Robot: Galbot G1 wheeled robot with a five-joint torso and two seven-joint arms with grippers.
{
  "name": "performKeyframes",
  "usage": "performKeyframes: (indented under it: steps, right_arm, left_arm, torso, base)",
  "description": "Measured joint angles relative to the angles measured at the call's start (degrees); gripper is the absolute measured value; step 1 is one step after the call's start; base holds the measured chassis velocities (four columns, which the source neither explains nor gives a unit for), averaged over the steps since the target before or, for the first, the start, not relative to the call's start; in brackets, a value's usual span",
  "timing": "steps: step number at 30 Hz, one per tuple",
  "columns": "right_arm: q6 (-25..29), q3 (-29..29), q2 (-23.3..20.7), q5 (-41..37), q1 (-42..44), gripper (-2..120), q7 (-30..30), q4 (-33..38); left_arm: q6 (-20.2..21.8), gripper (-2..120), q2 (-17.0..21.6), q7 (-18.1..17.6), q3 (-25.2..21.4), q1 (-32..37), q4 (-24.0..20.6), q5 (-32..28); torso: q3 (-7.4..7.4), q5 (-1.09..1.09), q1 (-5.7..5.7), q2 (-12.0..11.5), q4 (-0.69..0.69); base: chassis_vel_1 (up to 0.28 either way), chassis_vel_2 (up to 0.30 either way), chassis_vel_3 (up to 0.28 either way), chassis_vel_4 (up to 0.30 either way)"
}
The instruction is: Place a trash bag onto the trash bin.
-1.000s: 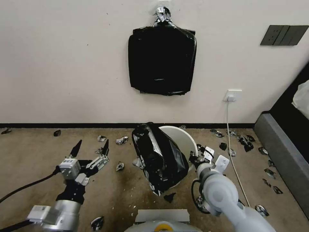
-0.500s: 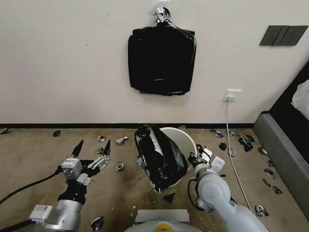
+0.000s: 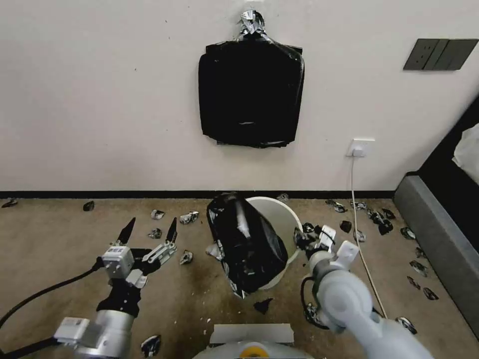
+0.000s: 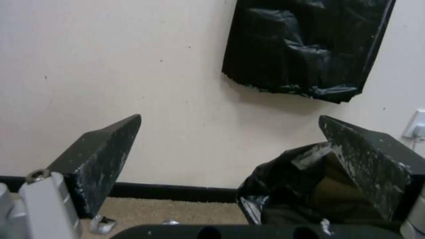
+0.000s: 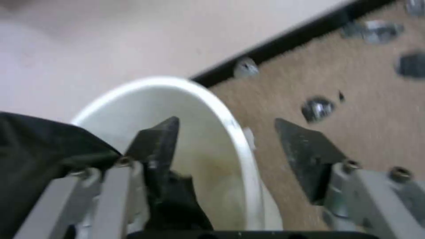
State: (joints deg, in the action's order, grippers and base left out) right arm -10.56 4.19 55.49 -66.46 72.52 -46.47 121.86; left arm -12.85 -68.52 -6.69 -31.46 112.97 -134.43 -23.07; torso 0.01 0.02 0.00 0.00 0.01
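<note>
The cream-white trash bin [image 3: 279,212] stands tilted on the carpet near the wall. The glossy black trash bag [image 3: 247,247] drapes over its left rim and down its front side. My right gripper [image 3: 309,235] is at the bin's right rim, open. In the right wrist view the right gripper [image 5: 225,132] straddles the rim of the bin [image 5: 212,109], one finger inside and one outside, with the bag's edge [image 5: 35,146] beside the inner finger. My left gripper [image 3: 152,225] hovers open to the left of the bag, apart from it. The left wrist view shows it [image 4: 229,117] empty, with the bag [image 4: 288,186] ahead.
A thick bundle of black bags [image 3: 251,92] hangs on the wall above the bin. Small black scraps [image 3: 185,257] litter the carpet. A white cable [image 3: 363,244] runs down from a wall socket [image 3: 360,147]. Grey furniture [image 3: 439,239] lines the right side.
My left gripper has drifted right, toward the bag, staying open. The right gripper has shifted slightly at the bin's right rim. The bag sits about where it was on the bin.
</note>
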Motion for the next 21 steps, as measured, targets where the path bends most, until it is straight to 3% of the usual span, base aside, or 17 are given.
performKeyframes:
  steps: [2,8,10,11,12,14,15,16,18,19,21]
  right_arm:
    - [-1.8,1.4,-2.9,0.9,-0.3,76,1.3,3.2]
    - [-2.4,1.9,-8.2,2.8,-3.7,91,3.4,8.8]
    - [-4.3,1.1,-12.4,3.0,-8.0,99,11.3,11.4]
    - [-4.3,1.1,-12.4,3.0,-8.0,99,11.3,11.4]
    - [-5.9,0.5,-14.0,3.9,-9.4,100,15.7,11.8]
    - [-11.8,-1.5,-16.8,3.9,-13.1,100,24.3,12.5]
    - [-11.8,-1.5,-16.8,3.9,-13.1,100,24.3,12.5]
    - [-15.1,-3.0,-17.5,2.3,-15.4,100,26.2,12.8]
    - [-22.8,-8.7,-17.0,-5.8,-22.3,100,21.9,13.1]
    - [-22.8,-8.7,-17.0,-5.8,-22.3,100,21.9,13.1]
    - [-25.4,-14.1,-14.2,-11.1,-28.6,100,16.3,11.6]
  left_arm:
    - [0.1,100,-0.1,-0.1,0.0,0.1,-0.1,0.1]
    - [0.9,100,-0.2,-0.6,0.0,0.8,-0.5,0.7]
    - [1.5,100,-0.3,-1.0,0.1,1.1,-0.7,1.2]
    - [1.5,100,-0.3,-1.0,0.1,1.1,-0.7,1.2]
    - [1.9,100,-0.3,-1.2,0.1,1.2,-0.7,1.4]
    - [2.7,100,-0.4,-1.6,0.2,1.2,-0.9,1.8]
    - [2.7,100,-0.4,-1.6,0.2,1.2,-0.9,1.8]
    - [3.0,100,-0.4,-1.8,0.2,1.2,-0.9,1.9]
    - [3.5,100,-0.4,-2.0,0.2,1.3,-1.1,2.0]
    - [3.5,100,-0.4,-2.0,0.2,1.3,-1.1,2.0]
    - [3.9,100,-0.5,-2.2,0.2,1.3,-1.1,2.2]
  torso:
    - [0.0,0.0,0.0,0.0,-0.01]
    - [0.0,-0.01,0.0,0.0,-0.01]
    - [0.0,-0.02,0.0,0.0,0.0]
    - [0.0,-0.02,0.0,0.0,0.0]
    - [0.0,-0.02,0.0,0.0,0.0]
    - [-0.01,-0.02,0.0,0.0,-0.01]
    - [-0.01,-0.02,0.0,0.0,-0.01]
    - [-0.01,-0.02,0.0,0.0,-0.01]
    - [-0.01,-0.02,0.0,0.0,-0.02]
    - [-0.01,-0.02,0.0,0.0,-0.02]
    - [0.0,-0.01,0.0,0.0,-0.01]
  base:
    - [0.0,0.0,0.0,0.0]
    - [0.0,0.0,0.0,0.0]
    - [0.0,0.0,0.0,0.0]
    - [0.0,0.0,0.0,0.0]
    - [0.0,0.0,0.0,0.0]
    - [0.0,0.0,0.0,0.0]
    - [0.0,0.0,0.0,0.0]
    - [0.0,0.0,0.0,0.0]
    - [0.0,0.0,0.0,0.0]
    - [0.0,0.0,0.0,0.0]
    - [0.0,0.0,0.0,0.0]
